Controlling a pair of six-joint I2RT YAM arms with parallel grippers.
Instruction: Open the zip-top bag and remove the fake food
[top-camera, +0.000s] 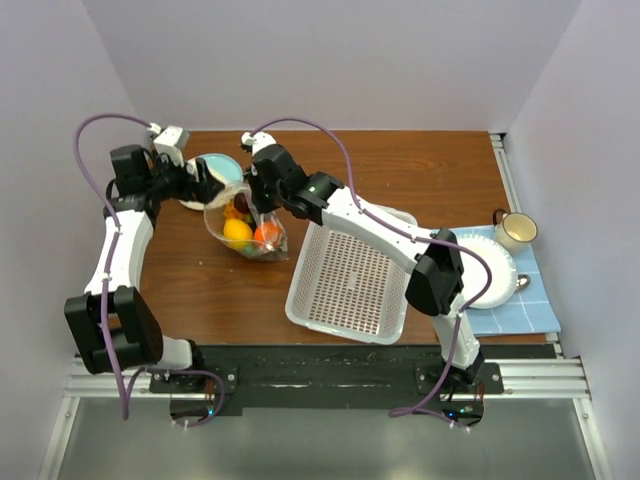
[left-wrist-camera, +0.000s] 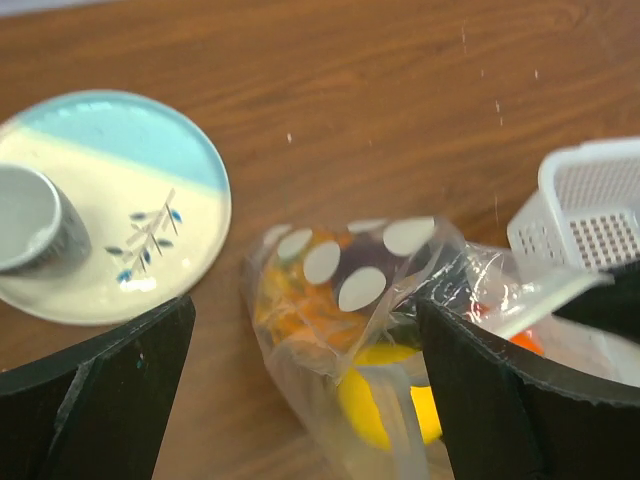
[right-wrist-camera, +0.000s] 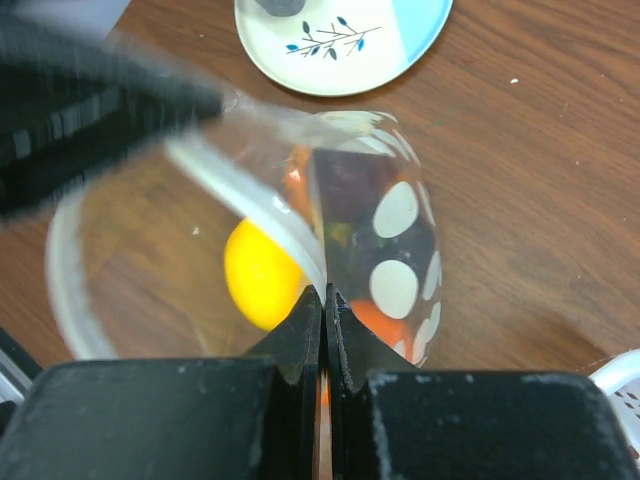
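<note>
The zip-top bag (top-camera: 250, 238) hangs just above the table at the back left, its mouth spread wide. It holds the fake food: a yellow lemon (top-camera: 237, 232), an orange (top-camera: 266, 237) and a dark piece (right-wrist-camera: 350, 195). My right gripper (right-wrist-camera: 325, 295) is shut on the bag's zip rim (right-wrist-camera: 290, 235). In the top view it sits at the bag's upper right (top-camera: 258, 195). My left gripper (left-wrist-camera: 305, 400) is wide open beside the bag's mouth, with the lemon (left-wrist-camera: 385, 410) below and beyond its fingers. Crinkled plastic lies against its right finger (left-wrist-camera: 520, 400). In the top view it is at the bag's upper left (top-camera: 213, 185).
A blue and cream plate (left-wrist-camera: 130, 200) with a small cup (left-wrist-camera: 30, 220) lies just behind the bag. The white perforated basket (top-camera: 350, 280) is to the bag's right. A white plate (top-camera: 490, 270) on a blue cloth and a mug (top-camera: 516, 230) are at the far right.
</note>
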